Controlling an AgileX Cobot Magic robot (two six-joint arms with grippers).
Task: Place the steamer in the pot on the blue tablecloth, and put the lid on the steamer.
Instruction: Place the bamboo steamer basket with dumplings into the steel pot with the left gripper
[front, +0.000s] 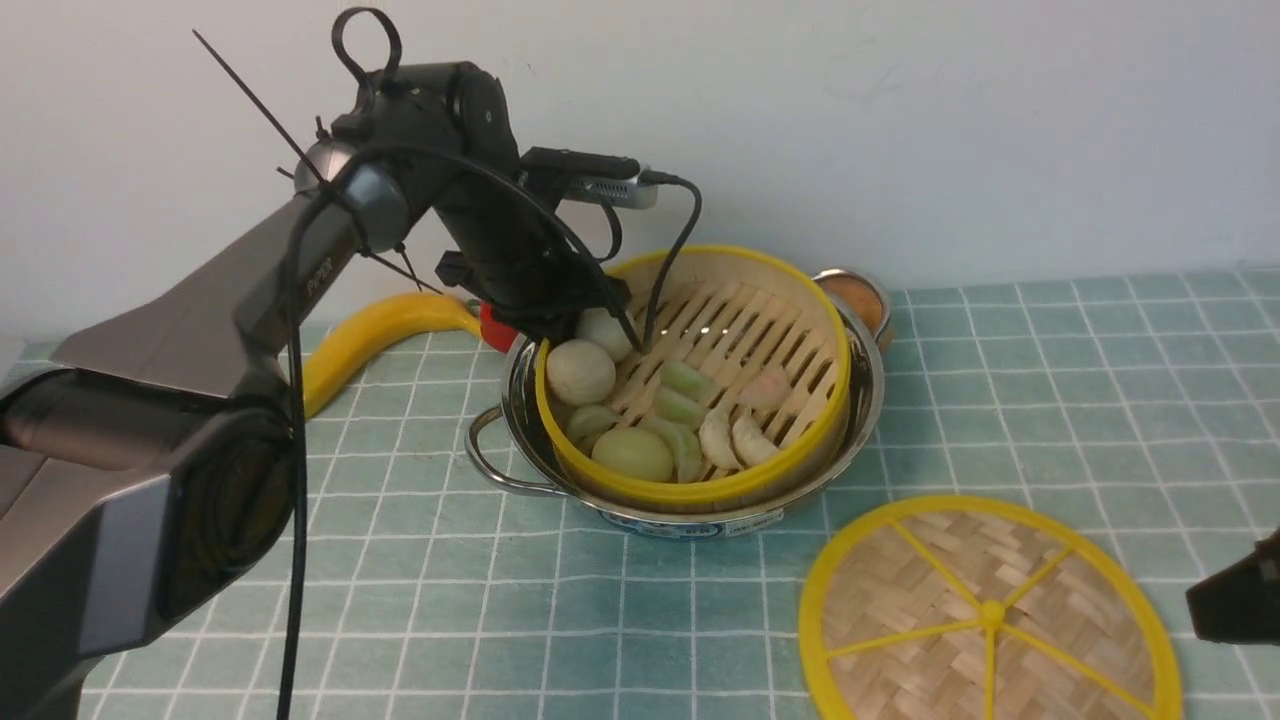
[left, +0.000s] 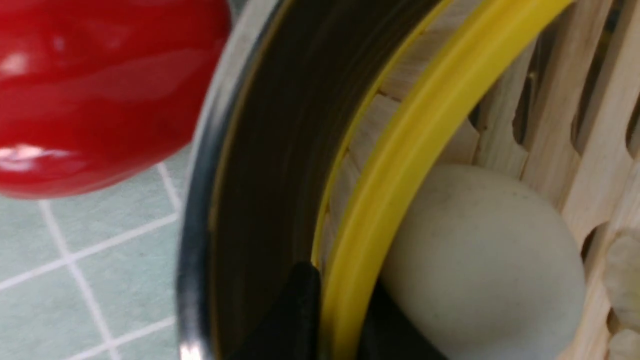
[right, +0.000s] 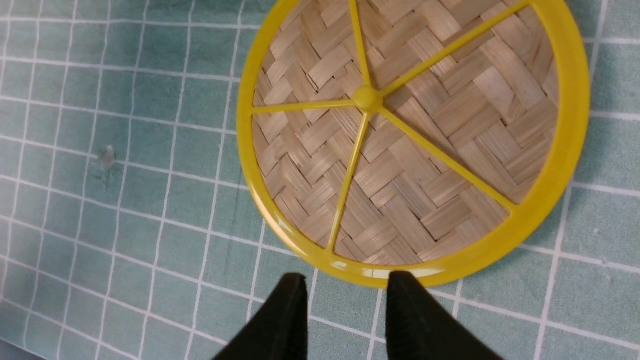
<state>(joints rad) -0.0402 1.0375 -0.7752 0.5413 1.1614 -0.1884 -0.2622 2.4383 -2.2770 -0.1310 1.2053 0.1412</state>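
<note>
The steamer (front: 690, 490), a yellow-rimmed bamboo basket with toy buns and dumplings, sits inside the shiny pot (front: 862, 400) on the blue tablecloth (front: 1050, 400). My left gripper (front: 560, 322) is shut on the steamer's far-left rim. In the left wrist view its fingers (left: 300, 300) straddle the yellow rim (left: 425, 125), next to a white bun (left: 480, 250) and inside the pot wall (left: 250, 150). The lid (front: 990, 610) lies flat on the cloth at the front right. My right gripper (right: 347, 277) hangs open just off the edge of the lid (right: 400, 135), holding nothing.
A yellow banana-shaped toy (front: 370, 335) and a red object (front: 495, 330) lie behind the pot on the left. A small metal dish with orange contents (front: 860, 300) stands behind the pot on the right. A white wall closes off the back.
</note>
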